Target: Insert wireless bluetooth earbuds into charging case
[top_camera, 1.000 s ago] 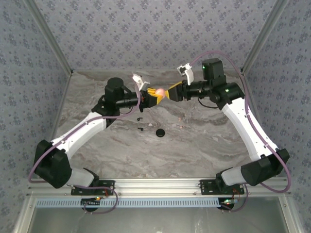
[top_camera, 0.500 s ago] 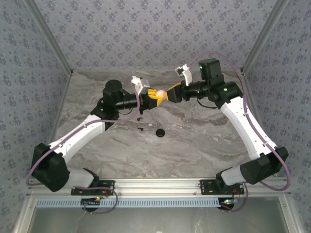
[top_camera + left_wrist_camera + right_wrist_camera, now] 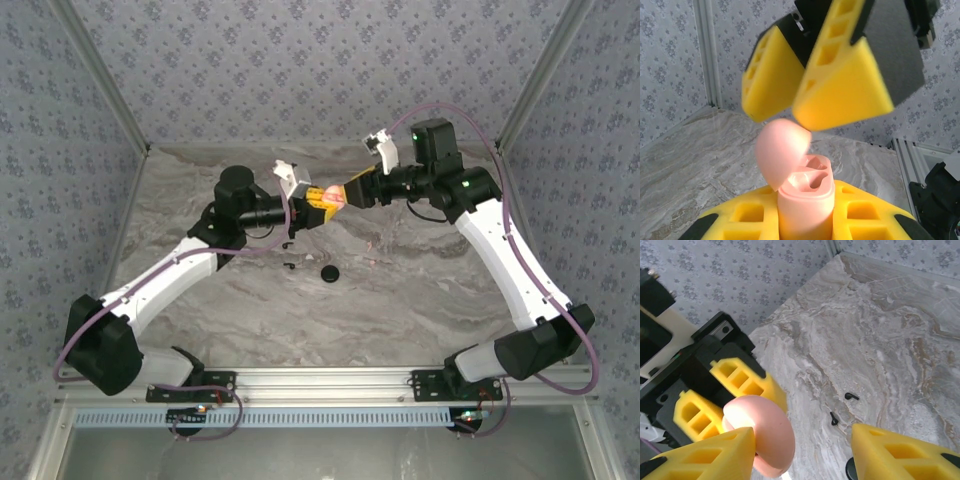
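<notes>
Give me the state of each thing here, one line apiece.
Case: lid open, sockets empty.
Earbuds: loose on the table, outside the case.
Left jaws: shut on the case.
Right jaws: open, one finger against the lid.

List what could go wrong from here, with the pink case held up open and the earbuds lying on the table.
1. The open right gripper appears to touch the rounded pink lid; a push could snap it shut or twist the pink plastic charging case in the shut left gripper.
2. The two tiny black hook-shaped earbuds lie loose on the marble table; a pinch might flick them away.
</notes>
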Robot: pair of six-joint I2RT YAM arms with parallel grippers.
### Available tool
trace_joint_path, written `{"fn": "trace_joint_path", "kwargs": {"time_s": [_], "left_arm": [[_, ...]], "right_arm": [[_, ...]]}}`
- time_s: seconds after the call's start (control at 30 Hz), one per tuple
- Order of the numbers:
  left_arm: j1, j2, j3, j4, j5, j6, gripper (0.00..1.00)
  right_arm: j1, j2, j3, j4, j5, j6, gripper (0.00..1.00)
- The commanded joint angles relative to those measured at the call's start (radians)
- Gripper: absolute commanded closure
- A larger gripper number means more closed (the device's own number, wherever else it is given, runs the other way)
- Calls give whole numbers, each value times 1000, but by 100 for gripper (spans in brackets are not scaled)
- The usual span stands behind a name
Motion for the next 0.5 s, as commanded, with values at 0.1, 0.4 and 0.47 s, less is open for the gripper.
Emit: {"fn": "trace_joint_path", "kwargs": {"time_s": [0.1, 0.4, 0.47], "left_arm": [[-18, -42, 8, 41, 25, 25, 86], [-12, -21, -16, 49, -61, -26, 85], [-6, -21, -30, 67, -68, -48, 86]], "right_arm": [[-1, -1, 21, -9, 78, 23, 45], [-61, -55, -45, 14, 286, 101, 40], [-89, -53, -65, 1, 310, 117, 40]]}}
